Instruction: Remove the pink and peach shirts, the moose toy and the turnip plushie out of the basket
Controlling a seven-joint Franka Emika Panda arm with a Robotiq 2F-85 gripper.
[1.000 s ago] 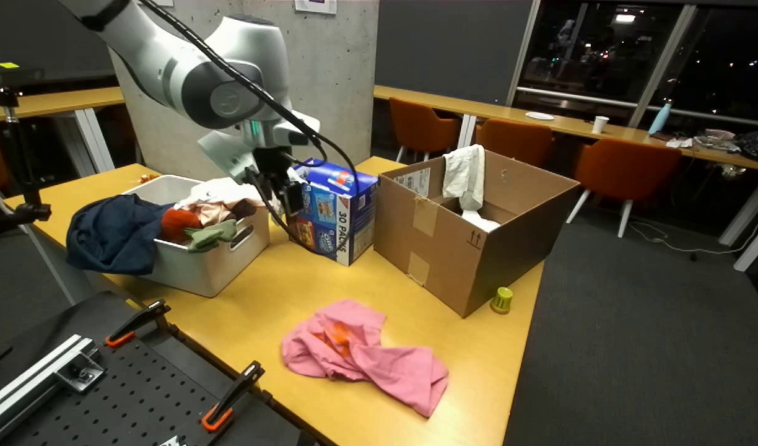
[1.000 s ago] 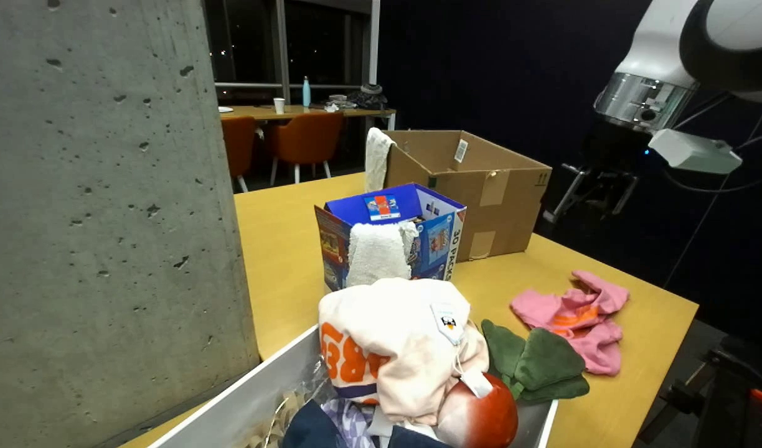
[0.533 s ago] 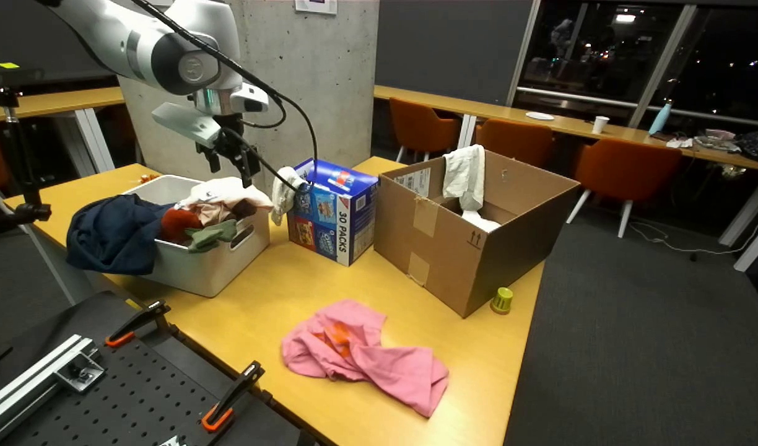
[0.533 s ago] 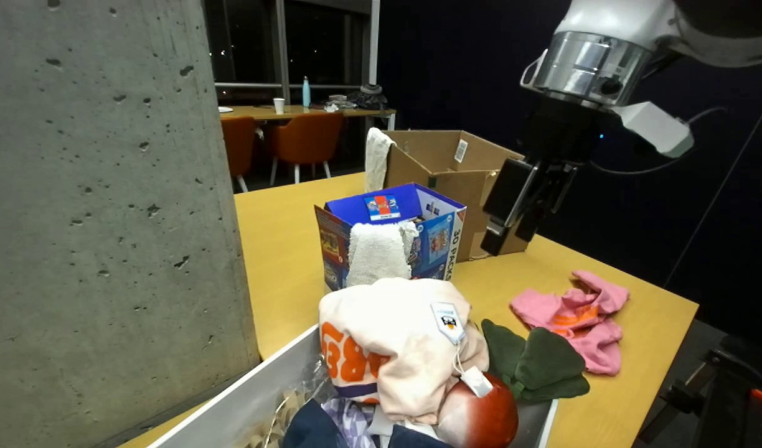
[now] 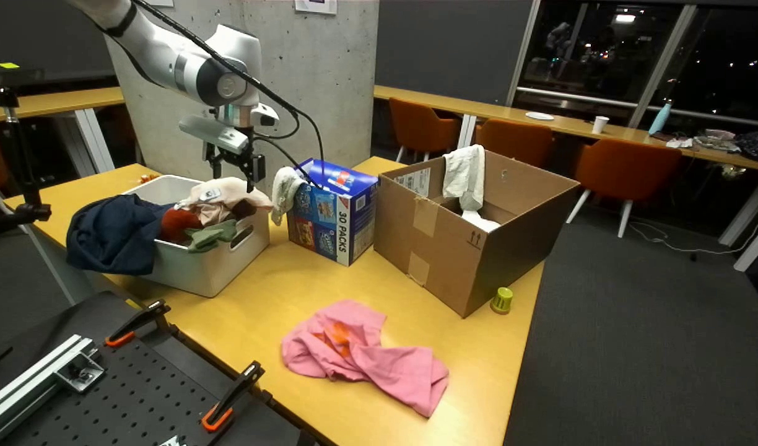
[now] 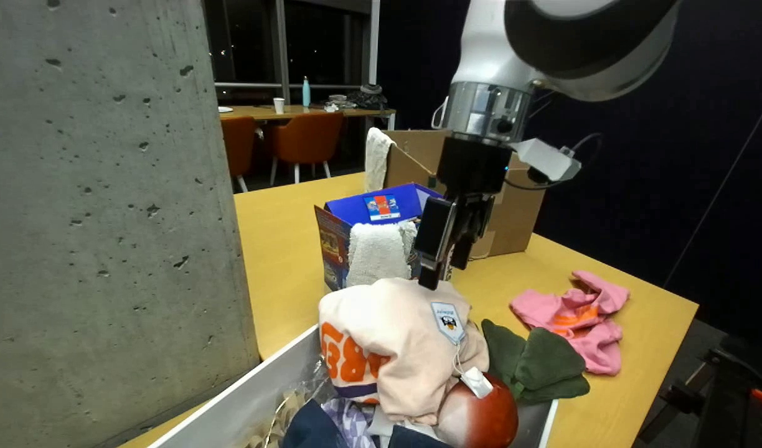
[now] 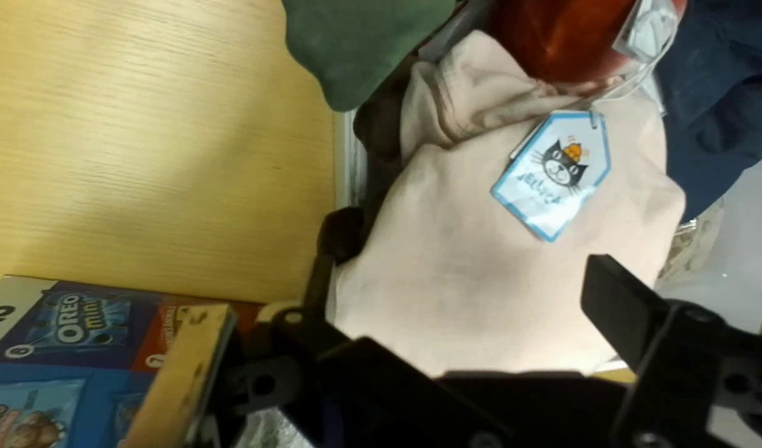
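Observation:
The peach shirt lies bunched on top of the white basket, orange print facing one side. It fills the middle of the wrist view. My gripper is open and empty just above the shirt, with a finger on either side; in both exterior views it hangs over it. The turnip plushie, red and white with green leaves, sits beside the shirt, leaves over the rim. The pink shirt lies on the table. The moose toy is not clearly visible; something dark brown shows under the shirt.
A blue snack box with a white cloth over its edge stands beside the basket. A large cardboard box stands beyond it. Navy cloth hangs over the basket. A concrete pillar rises close by.
My gripper has moved from out beside the snack box to over the basket, and is now close above the peach shirt. The shirts and plushie have not moved.

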